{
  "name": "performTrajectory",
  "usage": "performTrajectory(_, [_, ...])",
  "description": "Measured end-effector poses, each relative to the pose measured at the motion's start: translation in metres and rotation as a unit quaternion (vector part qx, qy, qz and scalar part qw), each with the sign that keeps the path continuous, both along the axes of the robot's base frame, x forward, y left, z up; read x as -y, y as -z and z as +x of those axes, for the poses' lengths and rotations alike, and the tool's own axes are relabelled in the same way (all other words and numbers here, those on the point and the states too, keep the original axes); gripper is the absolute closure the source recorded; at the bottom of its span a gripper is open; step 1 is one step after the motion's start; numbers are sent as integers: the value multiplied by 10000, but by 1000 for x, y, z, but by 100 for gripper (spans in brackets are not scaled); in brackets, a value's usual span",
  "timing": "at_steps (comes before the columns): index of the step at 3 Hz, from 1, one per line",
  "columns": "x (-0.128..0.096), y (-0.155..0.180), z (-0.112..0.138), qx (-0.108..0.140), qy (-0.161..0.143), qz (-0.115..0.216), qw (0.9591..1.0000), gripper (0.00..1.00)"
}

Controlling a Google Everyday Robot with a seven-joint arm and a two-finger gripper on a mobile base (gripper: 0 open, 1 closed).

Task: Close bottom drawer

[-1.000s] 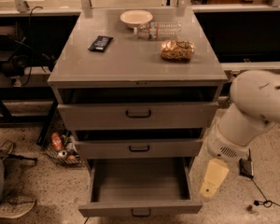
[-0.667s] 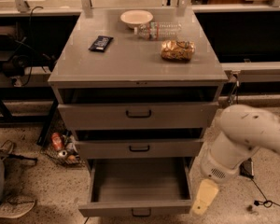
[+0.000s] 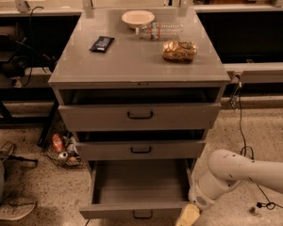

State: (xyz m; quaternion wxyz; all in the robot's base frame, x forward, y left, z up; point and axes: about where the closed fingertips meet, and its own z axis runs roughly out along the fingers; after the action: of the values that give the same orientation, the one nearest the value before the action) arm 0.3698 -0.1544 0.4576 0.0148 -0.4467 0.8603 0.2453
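The bottom drawer point(image 3: 137, 210) of the grey cabinet point(image 3: 137, 69) is pulled far out. Its inside is bare, and its short grey front with a small black loop handle point(image 3: 142, 215) sits at the bottom edge of the view. My white arm point(image 3: 236, 171) reaches in from the right and bends down to the drawer's front right corner. My gripper point(image 3: 187, 216), with a yellowish end, sits just right of the drawer front and is cut off by the bottom edge.
The middle drawer point(image 3: 140, 149) and top drawer point(image 3: 139, 116) stand slightly out. On the cabinet top lie a white bowl point(image 3: 138, 18), a plastic bottle point(image 3: 159, 31), a snack bag point(image 3: 179, 50) and a dark bar point(image 3: 102, 44). A wire basket with cans point(image 3: 61, 149) stands on the floor at left. Cables point(image 3: 247, 149) lie at right.
My arm has dropped lower and swung down, bringing the gripper from beside the drawer's right wall to its front right corner. The drawer has not moved.
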Motion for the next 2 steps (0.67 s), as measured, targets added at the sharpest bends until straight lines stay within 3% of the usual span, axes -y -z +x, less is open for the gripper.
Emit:
performTrajectory(1, [0,0,0,0,0,0,10000,0])
performTrajectory(2, [5,34,2,0,351,165,9992,0])
